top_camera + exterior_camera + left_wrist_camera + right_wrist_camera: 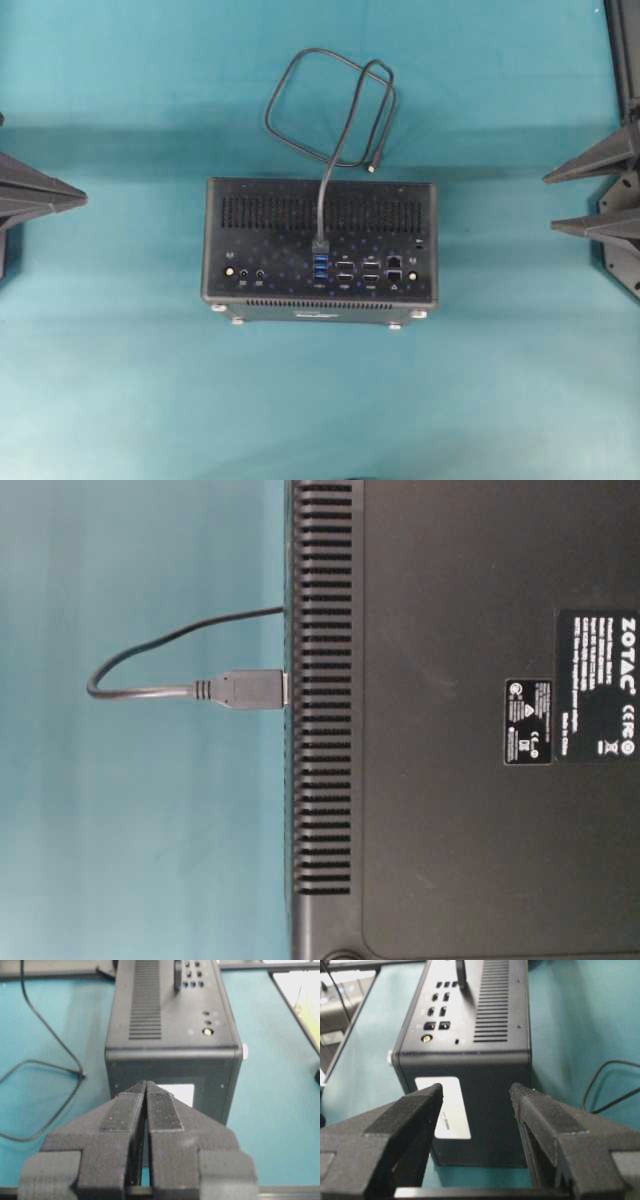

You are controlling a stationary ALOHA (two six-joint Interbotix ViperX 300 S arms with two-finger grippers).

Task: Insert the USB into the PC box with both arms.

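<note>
Black rectangular PC box (320,250), slotted grille and blue ports, centred on teal counter (120,400). Thin black USB cable (330,105): plug seated among the blue ports, loop lying behind, silvery tip free. Left hand (146,1087) pressed together, right hand (476,1094) spread apart; both cropped at the overhead edges, holding nothing.

Both arms matte black. Left gripper (146,1085): 2 wedge-shaped fingers (120,1125), grainy textured surface, ribbed strips on the inner faces, blocky square bases. Right gripper (476,1092): same black wedges, flat tapered pads (410,1110), thin cross rail at the base. Overhead, both show as pointed dark triangles.
</note>
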